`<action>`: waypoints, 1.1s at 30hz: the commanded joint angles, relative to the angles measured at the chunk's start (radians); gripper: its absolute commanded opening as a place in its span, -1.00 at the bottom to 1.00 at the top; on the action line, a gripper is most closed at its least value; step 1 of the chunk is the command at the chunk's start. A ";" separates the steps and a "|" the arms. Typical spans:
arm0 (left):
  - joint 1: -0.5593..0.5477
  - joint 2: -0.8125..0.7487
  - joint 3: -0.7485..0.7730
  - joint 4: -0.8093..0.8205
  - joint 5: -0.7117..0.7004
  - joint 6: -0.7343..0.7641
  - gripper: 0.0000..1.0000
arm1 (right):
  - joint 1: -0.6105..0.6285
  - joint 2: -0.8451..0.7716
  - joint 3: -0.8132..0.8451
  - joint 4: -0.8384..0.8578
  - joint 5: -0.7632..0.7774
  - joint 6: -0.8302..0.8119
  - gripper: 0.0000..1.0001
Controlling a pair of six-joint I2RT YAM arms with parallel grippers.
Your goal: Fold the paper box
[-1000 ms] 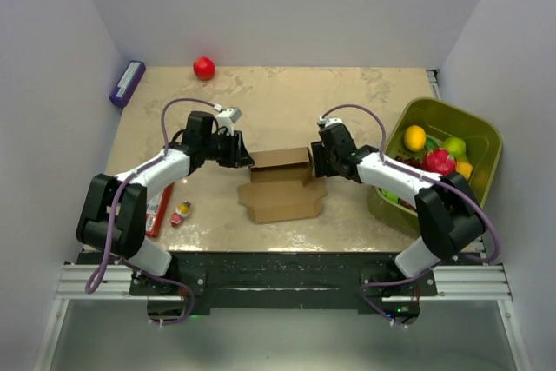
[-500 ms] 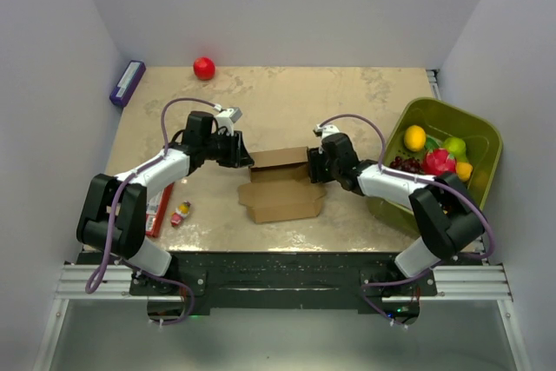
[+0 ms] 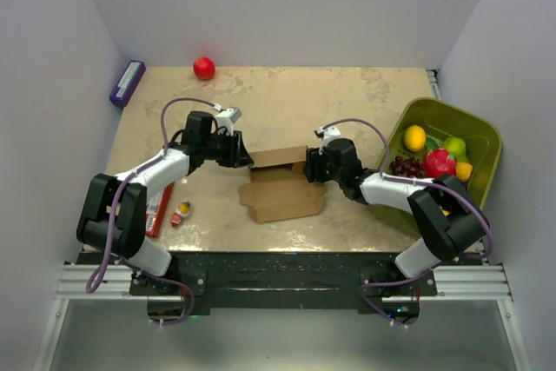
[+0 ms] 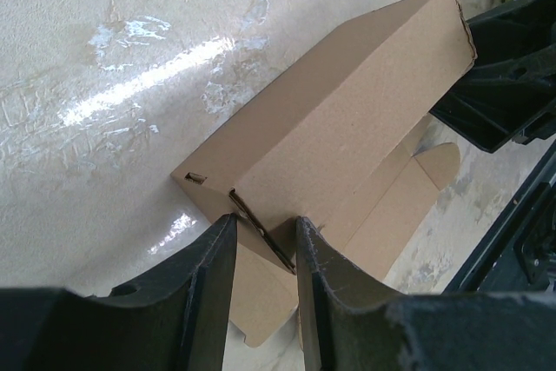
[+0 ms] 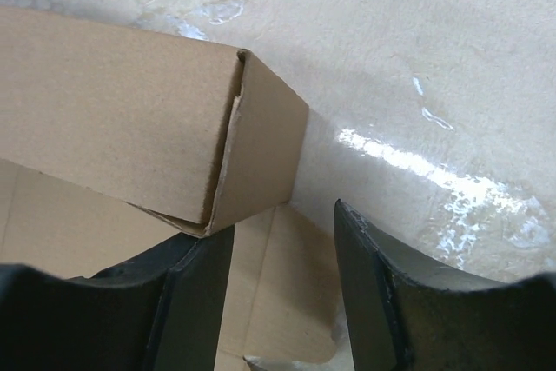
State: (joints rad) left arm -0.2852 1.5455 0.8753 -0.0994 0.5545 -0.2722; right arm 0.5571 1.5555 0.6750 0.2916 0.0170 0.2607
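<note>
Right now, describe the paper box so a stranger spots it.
On the beige table, look between the left gripper and right gripper. The paper box lies there, partly folded: the only plain brown cardboard, unlike the purple box and red ball.

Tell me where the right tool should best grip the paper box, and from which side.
Probably the upright right end wall of the paper box, approached low from the right. It stands as a narrow face above the flat flap, and the right tool, open, sits just beside it. The left tool pinches the left end.
</note>
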 commanded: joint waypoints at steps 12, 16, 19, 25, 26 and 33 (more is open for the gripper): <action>0.017 0.028 0.016 -0.056 -0.008 0.042 -0.28 | 0.043 -0.002 -0.066 0.305 0.013 0.011 0.14; 0.018 0.030 0.016 -0.059 -0.007 0.042 -0.28 | 0.056 0.011 -0.084 0.343 0.073 0.021 0.08; 0.018 0.030 0.016 -0.056 -0.002 0.042 -0.28 | 0.070 0.017 -0.100 0.368 0.130 0.034 0.00; 0.018 0.030 0.016 -0.054 0.008 0.041 -0.28 | 0.124 0.041 -0.130 0.437 0.245 0.066 -0.11; 0.018 0.030 0.014 -0.054 0.008 0.041 -0.28 | 0.135 0.047 -0.141 0.451 0.283 0.071 -0.11; 0.018 0.033 0.013 -0.049 0.016 0.037 -0.29 | 0.159 0.086 -0.170 0.554 0.400 0.112 -0.23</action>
State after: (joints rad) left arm -0.2764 1.5558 0.8791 -0.0990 0.5854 -0.2687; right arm 0.7059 1.6211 0.5198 0.7258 0.2947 0.3294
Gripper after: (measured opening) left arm 0.362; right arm 0.412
